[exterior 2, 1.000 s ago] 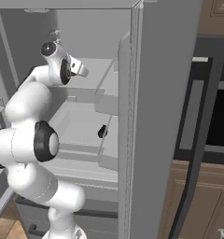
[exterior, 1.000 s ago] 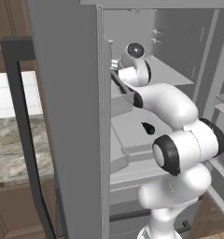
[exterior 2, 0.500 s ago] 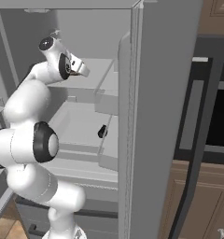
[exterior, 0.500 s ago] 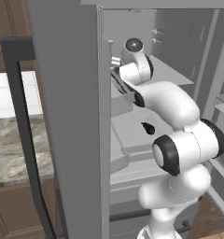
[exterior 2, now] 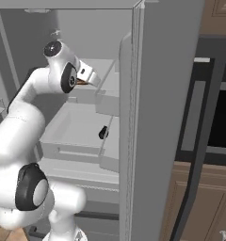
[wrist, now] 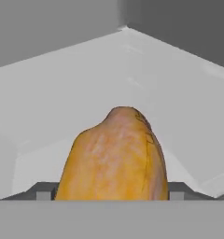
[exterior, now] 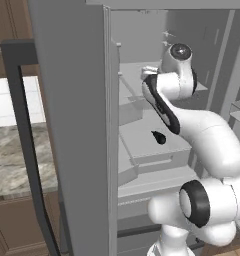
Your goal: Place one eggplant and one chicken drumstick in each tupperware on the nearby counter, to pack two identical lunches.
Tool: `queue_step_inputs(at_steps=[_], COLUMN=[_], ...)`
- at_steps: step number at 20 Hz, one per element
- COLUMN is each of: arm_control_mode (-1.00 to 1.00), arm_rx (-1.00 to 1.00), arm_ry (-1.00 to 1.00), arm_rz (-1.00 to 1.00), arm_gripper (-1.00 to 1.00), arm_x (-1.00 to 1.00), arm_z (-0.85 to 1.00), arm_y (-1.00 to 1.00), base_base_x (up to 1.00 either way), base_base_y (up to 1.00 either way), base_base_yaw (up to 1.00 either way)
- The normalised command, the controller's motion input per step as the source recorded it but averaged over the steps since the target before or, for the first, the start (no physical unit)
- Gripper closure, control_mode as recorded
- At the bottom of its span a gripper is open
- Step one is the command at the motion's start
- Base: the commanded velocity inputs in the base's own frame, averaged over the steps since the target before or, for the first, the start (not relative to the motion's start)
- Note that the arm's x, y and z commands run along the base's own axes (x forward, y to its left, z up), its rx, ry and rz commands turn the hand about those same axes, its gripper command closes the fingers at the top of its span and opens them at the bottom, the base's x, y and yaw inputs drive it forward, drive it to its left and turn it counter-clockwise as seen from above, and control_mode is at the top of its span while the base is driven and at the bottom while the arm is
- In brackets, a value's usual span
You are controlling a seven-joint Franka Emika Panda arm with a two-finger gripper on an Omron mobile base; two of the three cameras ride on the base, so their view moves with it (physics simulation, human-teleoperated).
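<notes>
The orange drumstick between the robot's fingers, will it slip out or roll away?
The drumstick looks rounded and smooth, so it might slip from the gripper. Its lumpy, tapering shape would probably make it wobble rather than roll straight. It seems firm, not floppy.

Inside the open grey fridge, you had a pale grey lower shelf (exterior: 142, 135) carrying one small glossy near-black eggplant (exterior: 159, 137), lying alone near its front edge. At an upper shelf (wrist: 76, 93), a golden-orange chicken drumstick (wrist: 116, 156) was held between the gripper's fingers. Beside the fridge sat the marbled counter (exterior: 19, 160).
</notes>
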Motion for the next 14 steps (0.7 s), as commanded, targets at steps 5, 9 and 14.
queue_step_inputs(at_steps=[5, 9, 14], arm_control_mode=[-1.00, -1.00, -1.00], arm_rx=[-0.04, -0.11, -0.15], arm_ry=[-0.01, 0.00, 0.00], arm_rz=[0.37, 0.46, 0.44], arm_gripper=[1.00, 1.00, 1.00], arm_x=[-1.00, -1.00, -1.00], arm_z=[0.00, -0.04, -0.10], arm_y=[-0.02, 0.08, 0.42], base_base_x=[0.00, 0.00, 0.00], base_base_y=[0.00, 0.00, 0.00], base_base_yaw=[0.00, 0.00, 0.00])
